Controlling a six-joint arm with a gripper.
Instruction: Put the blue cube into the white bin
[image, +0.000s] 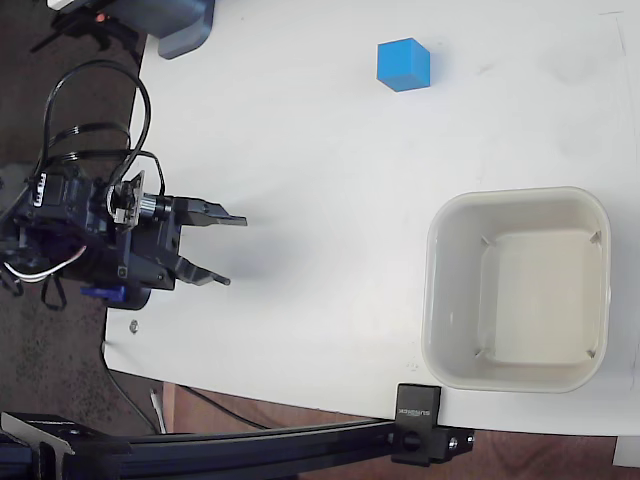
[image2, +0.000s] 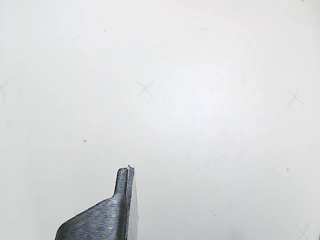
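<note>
The blue cube (image: 403, 64) rests on the white table near the top of the fixed view. The white bin (image: 517, 200) sits at the right side of that view and holds nothing. My gripper (image: 235, 250) hovers over the table's left part, far from both, open with nothing between its fingers. In the wrist view only one dark fingertip (image2: 124, 182) shows over bare white table; cube and bin are out of that view.
A grey device (image: 180, 25) sits at the table's top left corner. A black clamp (image: 418, 425) on a dark bar grips the table's lower edge below the bin. Cables loop beside the arm at the left.
</note>
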